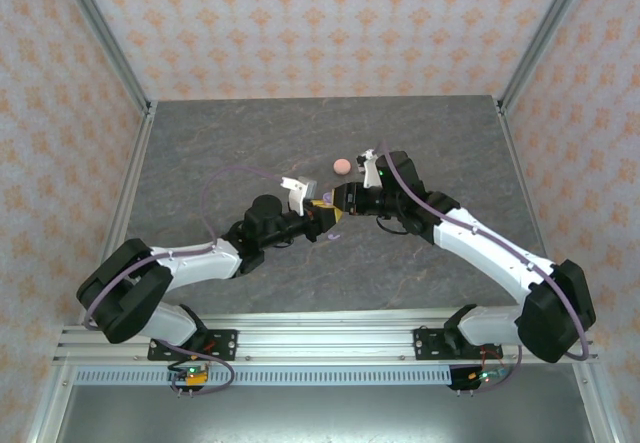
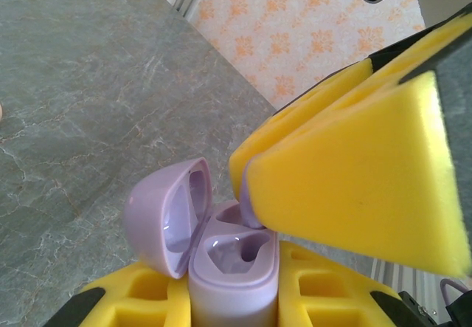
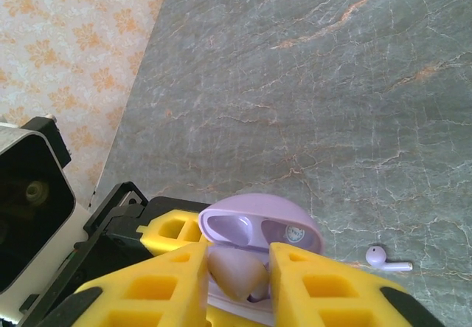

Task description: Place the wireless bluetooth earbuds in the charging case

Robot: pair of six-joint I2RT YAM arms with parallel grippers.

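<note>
Left fingers (image 2: 318, 291) clamped on open lilac charging case (image 2: 232, 286), lid tipped left. Right fingers (image 3: 317, 286) part open around lilac earbud (image 3: 234, 275) just above the case's wells, straight drop. Second lilac earbud (image 3: 387, 257) lies loose on counter (image 3: 332, 83), right arm's side.

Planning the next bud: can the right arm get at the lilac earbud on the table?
Probably, once freed: the loose earbud lies on bare table, nothing near it, but the right pincer is part open around a second earbud over the open case.
</note>
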